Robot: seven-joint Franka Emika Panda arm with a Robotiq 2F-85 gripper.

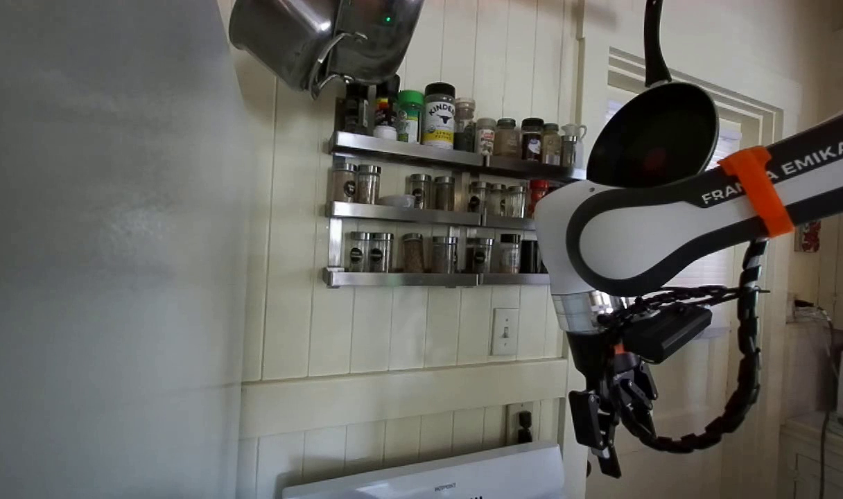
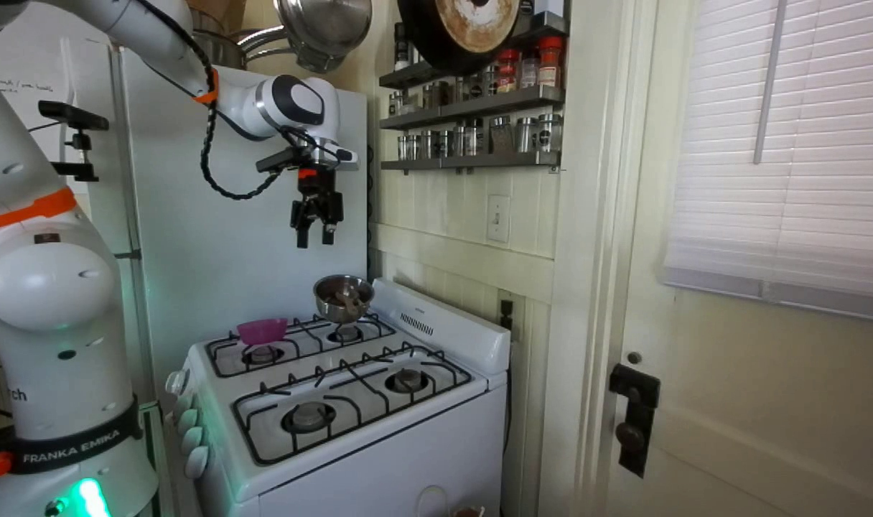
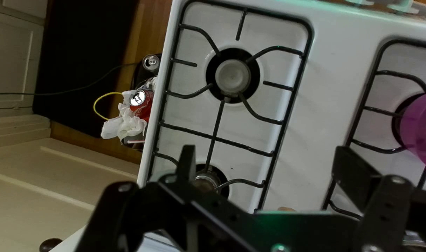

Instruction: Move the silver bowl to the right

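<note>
Currently the gripper point(image 2: 316, 235) hangs pointing down in mid-air, left of centre in the upper half of an exterior view; its fingers point(image 3: 187, 164) stand wide apart in the wrist view, one left of centre and one toward the right, released; the silver bowl point(image 2: 332, 310) sits lower than the gripper and a little to the right of it, slightly left of the middle of the frame, mouth up over a burner point(image 2: 346, 333) of the white stove point(image 2: 408, 459), with something brownish inside that is too small to make out; a pink bowl point(image 2: 262, 331) stands to its left, apart from it and nearer the knobs point(image 2: 191, 439), and shows again, cut off, at the right edge of the wrist view; a pale fridge point(image 2: 250, 215) rises behind both bowls; at the top, a little right of centre, metal shelves point(image 2: 472, 162) carry rows of spice jars point(image 2: 526, 135), and a dark frying pan point(image 2: 472, 29) hangs in front of them, while a door point(image 2: 767, 395) with a blind point(image 2: 788, 158) fills the right side; the wrist view also catches a red can point(image 3: 143, 106) and crumpled white scraps point(image 3: 129, 126) just beside the stove at left; in an exterior view, metal cookware point(image 1: 283, 41) shows at the upper left and the arm point(image 1: 636, 246) reaches in from the right edge.
</note>
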